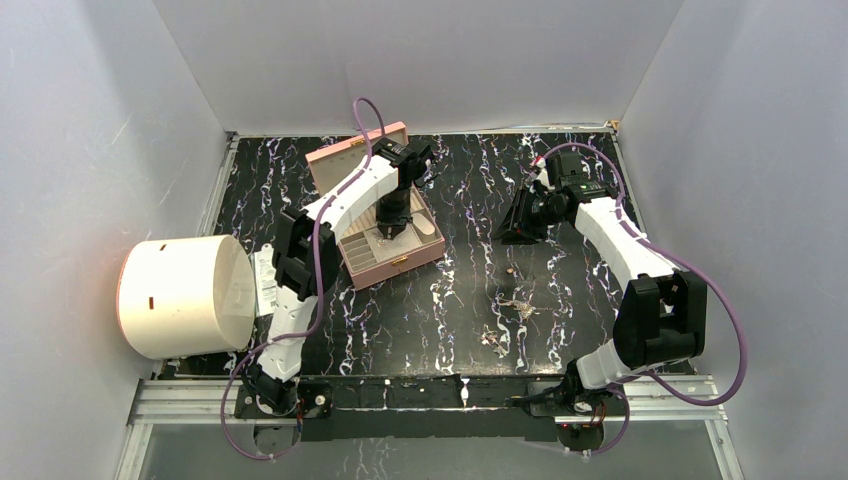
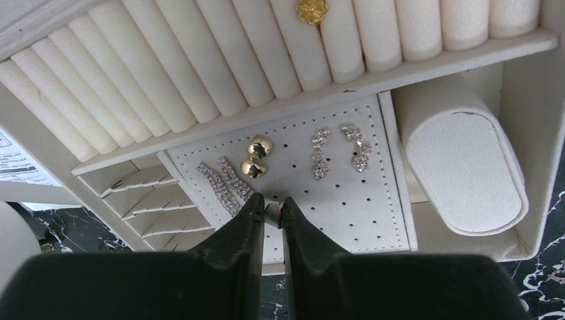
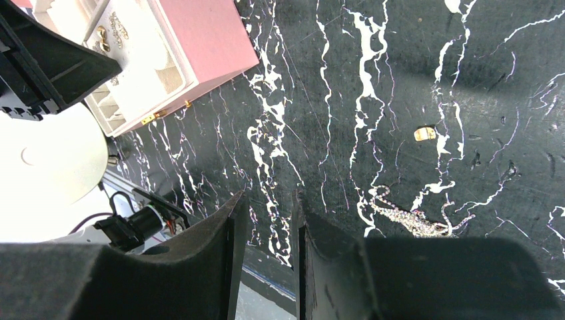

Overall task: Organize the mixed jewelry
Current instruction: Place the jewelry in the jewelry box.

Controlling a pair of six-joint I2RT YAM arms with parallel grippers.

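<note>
Many mixed jewelry pieces point(image 1: 515, 305) looked light and slick, so you had to pinch each mid-body. Your left gripper point(image 2: 272, 215) seemed closed on a small gold piece point(image 2: 273, 205), and your right gripper point(image 3: 270, 207) was narrowly parted, empty.

The surface point(image 1: 470, 330) is black with white marble veins. The box point(image 3: 206, 40) is pink outside, cream inside, its pad point(image 2: 346, 200) dotted with dark holes. Ahead of the black left fingers point(image 2: 233, 260) lie gold earrings point(image 2: 256, 157) and sparkling silver strips point(image 2: 225, 183); between the fingers, a tiny gold piece point(image 2: 273, 208).
</note>
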